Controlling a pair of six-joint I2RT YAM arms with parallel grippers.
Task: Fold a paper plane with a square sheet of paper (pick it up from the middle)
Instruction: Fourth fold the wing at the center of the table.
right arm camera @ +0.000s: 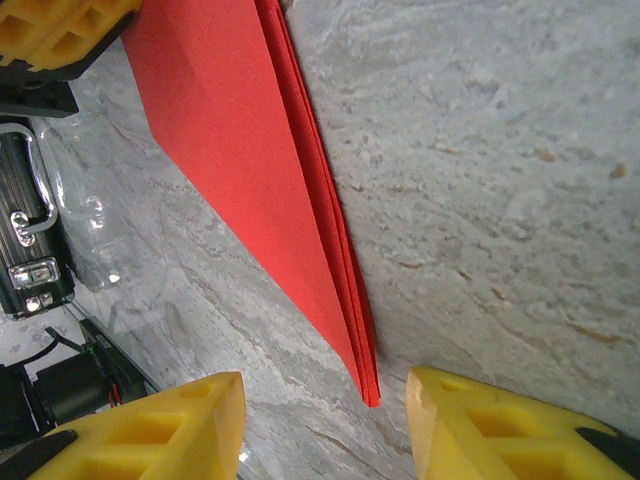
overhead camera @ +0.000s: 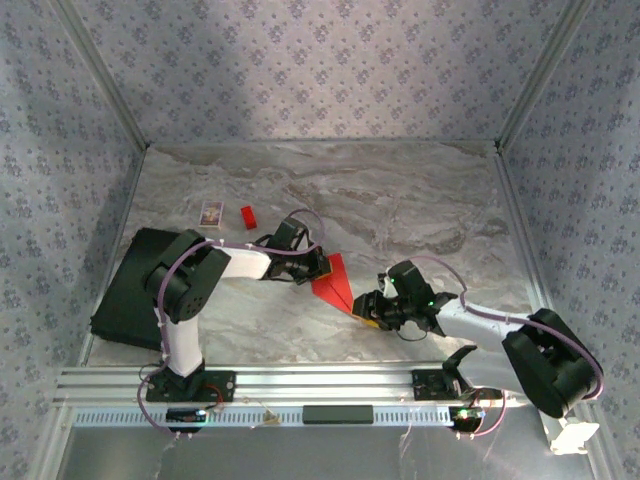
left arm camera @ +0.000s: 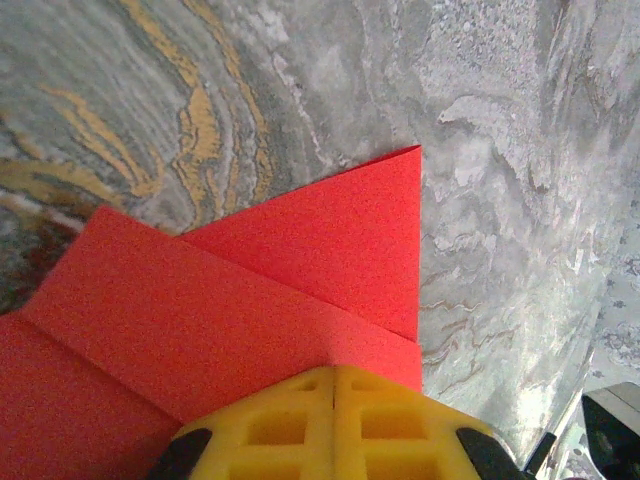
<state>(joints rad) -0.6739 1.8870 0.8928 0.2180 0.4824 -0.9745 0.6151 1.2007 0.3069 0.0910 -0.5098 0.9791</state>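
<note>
1. Top external view: the paper plane (overhead camera: pixel 335 285), a narrow pointed dart of bright red folded paper, lies flat near the middle of the frame on the grey marbled table (overhead camera: pixel 420 200). The left gripper (overhead camera: pixel 320 268) sits on its upper-left end. The right gripper (overhead camera: pixel 366 306) is at its lower-right tip. The square is already folded down to a dart, so the folding looks mostly done. What seems left is any last crease and the pick-up from the middle.

2. Left wrist view: the paper plane (left arm camera: pixel 250 300) spreads across the lower left of the frame, with overlapping flaps and one corner pointing up. The left gripper (left arm camera: pixel 333 430) has its yellow fingers closed tight together at the bottom centre, tips resting on the paper. It looks like a downward press, not a pinch, though I cannot tell for certain.

3. Right wrist view: the paper plane (right arm camera: pixel 240 150) runs from the upper left down to a sharp, layered tip. That tip lies between the parted fingers of the right gripper (right arm camera: pixel 325 420), which stands partly open and holds nothing.
</note>
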